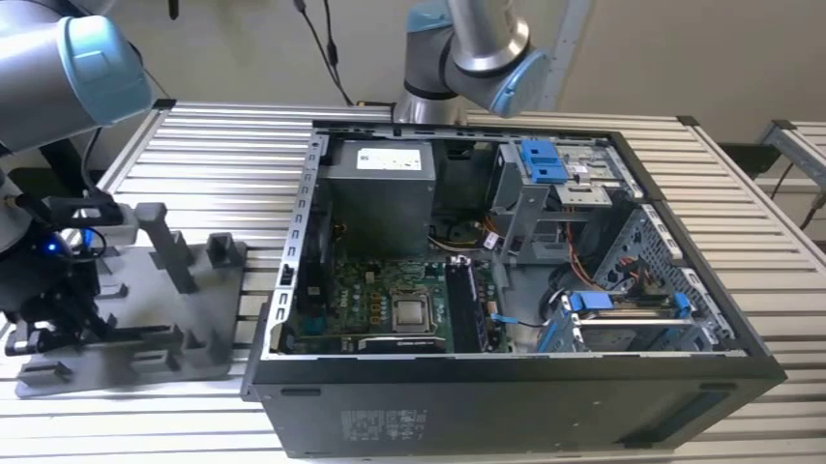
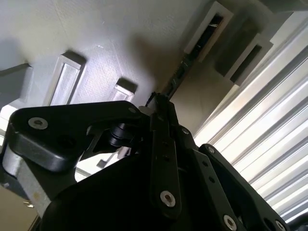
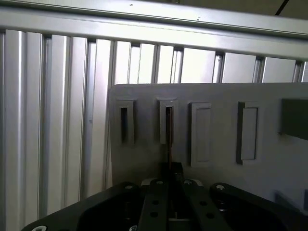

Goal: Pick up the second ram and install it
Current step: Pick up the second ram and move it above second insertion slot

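Gripper [image 3: 169,169] fingers, closest in the first wrist view, look closed on the memory stick [image 3: 169,130], standing edge-on in a slot near the edge of the grey plate [image 3: 224,159]. A tilted pull could jam it or loosen the grip.

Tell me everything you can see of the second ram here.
The second ram shows edge-on in both wrist views as a thin, dark, straight strip. Its far end sits in a raised slot of the grey fixture plate; its near end runs between the tips of the gripper, which looks closed on it.
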Controlling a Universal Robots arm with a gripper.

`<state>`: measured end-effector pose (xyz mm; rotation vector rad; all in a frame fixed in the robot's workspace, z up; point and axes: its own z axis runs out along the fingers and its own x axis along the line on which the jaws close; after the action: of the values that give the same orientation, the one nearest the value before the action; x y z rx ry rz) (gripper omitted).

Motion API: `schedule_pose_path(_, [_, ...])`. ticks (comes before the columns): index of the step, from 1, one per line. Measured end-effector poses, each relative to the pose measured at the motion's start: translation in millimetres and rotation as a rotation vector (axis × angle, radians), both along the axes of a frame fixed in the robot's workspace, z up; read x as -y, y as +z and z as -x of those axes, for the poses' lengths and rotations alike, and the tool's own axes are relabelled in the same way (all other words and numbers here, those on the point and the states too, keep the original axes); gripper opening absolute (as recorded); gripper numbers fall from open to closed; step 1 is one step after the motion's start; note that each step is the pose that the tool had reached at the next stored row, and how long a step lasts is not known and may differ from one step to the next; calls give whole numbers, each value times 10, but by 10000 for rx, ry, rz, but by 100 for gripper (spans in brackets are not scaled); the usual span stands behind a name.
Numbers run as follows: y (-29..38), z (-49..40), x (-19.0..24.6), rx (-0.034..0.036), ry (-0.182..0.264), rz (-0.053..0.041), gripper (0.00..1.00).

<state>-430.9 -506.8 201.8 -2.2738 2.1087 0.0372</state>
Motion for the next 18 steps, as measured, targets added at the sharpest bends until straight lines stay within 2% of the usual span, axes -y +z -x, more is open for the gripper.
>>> schedule_pose_path(2, [29, 0, 0, -23, 0, 2, 14])
schedule_pose_path(6, [58, 0, 0, -23, -1, 0, 14])
schedule_pose_path(10, [122, 1, 0, -22, 1, 0, 14])
schedule_pose_path(18, [254, 40, 0, 31, -12, -2, 14])
